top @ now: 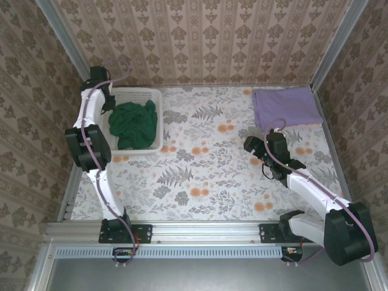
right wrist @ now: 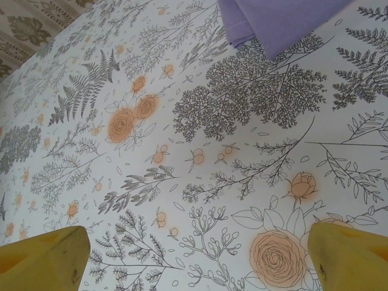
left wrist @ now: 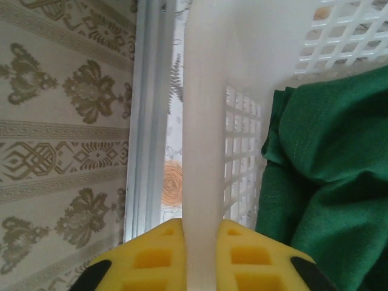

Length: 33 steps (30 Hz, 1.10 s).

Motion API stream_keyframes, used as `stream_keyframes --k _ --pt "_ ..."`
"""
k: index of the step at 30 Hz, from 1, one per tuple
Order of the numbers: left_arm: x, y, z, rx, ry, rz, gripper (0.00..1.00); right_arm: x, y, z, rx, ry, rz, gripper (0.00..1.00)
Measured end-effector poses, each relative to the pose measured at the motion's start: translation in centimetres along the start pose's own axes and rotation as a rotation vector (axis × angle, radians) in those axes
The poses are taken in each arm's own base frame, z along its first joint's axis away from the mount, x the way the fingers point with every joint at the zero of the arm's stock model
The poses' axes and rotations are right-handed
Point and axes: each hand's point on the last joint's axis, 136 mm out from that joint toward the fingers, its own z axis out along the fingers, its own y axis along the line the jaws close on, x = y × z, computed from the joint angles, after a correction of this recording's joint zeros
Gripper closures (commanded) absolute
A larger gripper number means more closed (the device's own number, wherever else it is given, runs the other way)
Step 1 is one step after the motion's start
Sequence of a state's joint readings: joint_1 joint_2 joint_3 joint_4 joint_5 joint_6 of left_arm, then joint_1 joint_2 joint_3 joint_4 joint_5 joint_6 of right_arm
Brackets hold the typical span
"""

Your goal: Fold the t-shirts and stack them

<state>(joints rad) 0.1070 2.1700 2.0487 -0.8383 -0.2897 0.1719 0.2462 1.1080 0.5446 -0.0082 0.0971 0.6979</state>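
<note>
The green t-shirt [top: 134, 124] is seen crumpled in a heap inside the basket [top: 140, 91], at the far left of the table [top: 206, 176]. It is not yet taken out, not spread and not folded. In the left wrist view its cloth [left wrist: 327, 170] is pressed in loose folds against the inner wall of the basket [left wrist: 203, 121].

The purple t-shirt [top: 288, 106] is laid flat in the far right corner of the table, well apart from the basket. It is shaped as a neat rectangle, so it is judged to be folded already. In the right wrist view one corner of it [right wrist: 285, 21] is seen at the top, with more than one layer at its edge.

The left gripper [top: 107, 100] is placed at the left side of the basket. In its own view the left gripper [left wrist: 200, 230] is set astride the rim, one finger on each side, and no gap is seen, so it is judged to be closed on the rim and not on cloth.

The right gripper [top: 253, 147] is held above bare table [right wrist: 212, 151], near the purple t-shirt but not touching it. Its fingers [right wrist: 48, 257] are spread wide and nothing is held between them.

About half of the task is judged done. What is left is to take out the green t-shirt, fold it and stack the two.
</note>
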Motion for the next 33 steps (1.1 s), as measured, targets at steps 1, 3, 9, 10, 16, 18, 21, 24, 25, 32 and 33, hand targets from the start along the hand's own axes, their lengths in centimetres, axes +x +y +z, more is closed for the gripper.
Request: stream_keyframes --k 1,3,9,10,16,18,21,24,25,32,33 --pt "-0.2 0.4 0.4 -0.007 0.003 -0.014 0.51 0.0 0.0 0.0 0.000 0.000 0.002 0.06" --pt "-0.8 1.4 0.9 -0.026 0.003 -0.042 0.28 0.1 0.0 0.1 0.001 0.002 0.005 0.06" --pt "-3.4 3.0 -2.1 -0.048 -0.059 -0.136 0.04 0.3 -0.1 0.4 0.008 0.015 0.005 0.06" --pt "-4.0 2.5 -3.1 -0.036 -0.082 -0.142 0.03 0.3 -0.1 0.3 0.007 0.015 0.004 0.06" --pt "-5.6 -3.6 -10.0 0.092 -0.168 -0.150 0.01 0.3 -0.1 0.3 0.005 0.014 0.004 0.06" --pt "-4.6 -6.2 -11.8 0.145 -0.177 -0.150 0.01 0.3 0.0 0.3 0.003 0.016 0.004 0.06" --pt "-1.7 -9.1 -12.2 0.211 -0.126 -0.155 0.01 0.3 0.0 0.3 0.002 0.018 0.004 0.06" --pt "0.8 -10.0 -9.3 0.233 -0.032 -0.186 0.00 0.4 0.1 0.3 -0.005 0.022 0.003 0.06" --pt "1.8 -10.1 -8.0 0.237 0.010 -0.197 0.00 0.5 0.2 0.3 -0.008 0.025 0.002 0.06" --pt "6.0 -11.2 0.2 0.249 0.213 -0.267 0.16 0.7 0.6 0.3 -0.019 0.032 -0.004 0.06" --pt "6.3 -11.7 1.1 0.257 0.228 -0.276 0.22 0.7 0.6 0.3 -0.019 0.031 -0.004 0.06"
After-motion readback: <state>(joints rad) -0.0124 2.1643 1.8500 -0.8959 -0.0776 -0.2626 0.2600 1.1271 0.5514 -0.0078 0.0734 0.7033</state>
